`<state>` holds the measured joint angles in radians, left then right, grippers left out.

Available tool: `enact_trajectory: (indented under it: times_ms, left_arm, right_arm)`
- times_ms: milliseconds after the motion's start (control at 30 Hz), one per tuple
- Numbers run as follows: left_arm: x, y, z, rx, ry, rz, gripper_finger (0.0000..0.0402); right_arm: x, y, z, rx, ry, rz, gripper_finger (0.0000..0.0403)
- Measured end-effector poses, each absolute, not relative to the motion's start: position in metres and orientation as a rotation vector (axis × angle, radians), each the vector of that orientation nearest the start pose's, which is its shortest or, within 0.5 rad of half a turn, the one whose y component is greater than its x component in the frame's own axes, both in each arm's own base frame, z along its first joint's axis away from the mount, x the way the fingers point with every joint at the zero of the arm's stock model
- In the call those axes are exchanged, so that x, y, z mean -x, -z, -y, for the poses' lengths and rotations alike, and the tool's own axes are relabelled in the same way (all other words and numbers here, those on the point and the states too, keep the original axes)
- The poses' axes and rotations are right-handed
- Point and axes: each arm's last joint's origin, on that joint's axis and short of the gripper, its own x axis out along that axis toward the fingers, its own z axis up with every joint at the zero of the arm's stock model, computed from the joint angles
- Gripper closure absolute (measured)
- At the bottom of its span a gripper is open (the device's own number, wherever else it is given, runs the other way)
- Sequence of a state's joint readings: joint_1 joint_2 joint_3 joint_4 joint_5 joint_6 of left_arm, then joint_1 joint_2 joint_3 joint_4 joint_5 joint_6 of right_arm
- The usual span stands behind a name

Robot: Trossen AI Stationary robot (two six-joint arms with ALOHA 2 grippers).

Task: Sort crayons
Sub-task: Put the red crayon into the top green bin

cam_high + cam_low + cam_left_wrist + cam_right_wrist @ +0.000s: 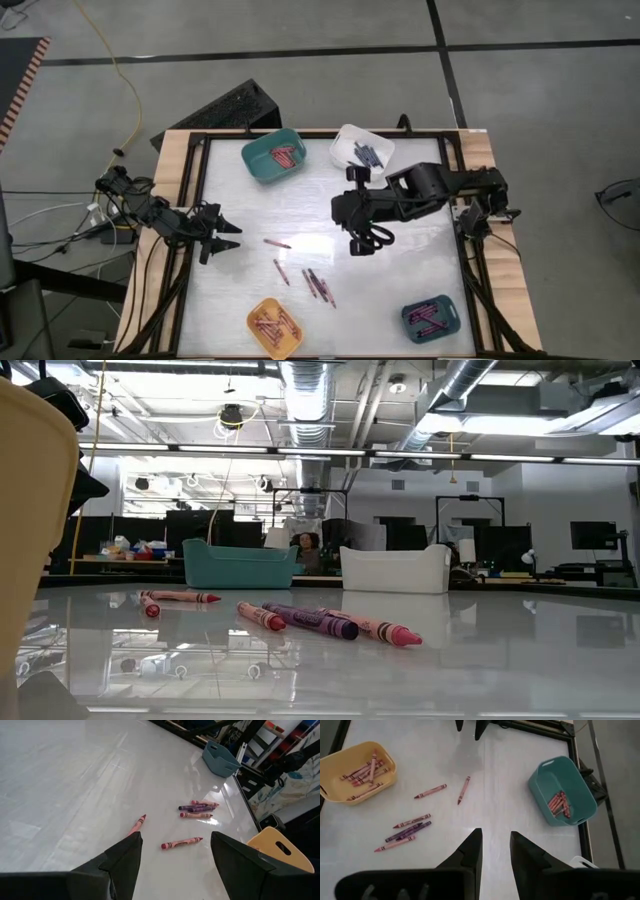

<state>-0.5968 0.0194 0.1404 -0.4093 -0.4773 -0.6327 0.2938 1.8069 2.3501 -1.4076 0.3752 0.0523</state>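
Loose crayons lay between the two grippers, nearer the right one.

The right gripper [362, 243] hung over mid-table, its fingers [470, 851] parted by a narrow gap and holding nothing. The loose crayons [318, 285] lay on the table [240, 205] just beyond it, toward the yellow bin [275, 328]: a small cluster side by side, with two singles, one of them [277, 243] nearer the left arm. Their long axes ran slantwise, not parallel. The left gripper [220, 236] waited at its table edge, fingers spread wide and empty, pointing at that single. Other crayons already sat in the bins.
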Motion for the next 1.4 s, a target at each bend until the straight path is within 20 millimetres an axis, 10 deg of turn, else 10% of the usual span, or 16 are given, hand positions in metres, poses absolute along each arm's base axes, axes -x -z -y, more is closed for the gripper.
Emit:
enact_trajectory:
  times_ms: [633, 1400]
  left_arm:
    - [-0.075, -0.171, 0.035, 0.481, 0.036, -0.275, 0.0174]
    - [-0.075, -0.171, 0.035, 0.481, 0.036, -0.275, 0.0174]
  right_arm:
    - [-0.316, -0.461, -0.093, 0.23, 0.076, -0.823, 0.0308]
    - [-0.399, -0.401, -0.135, 0.329, -0.089, -0.774, 0.0308]
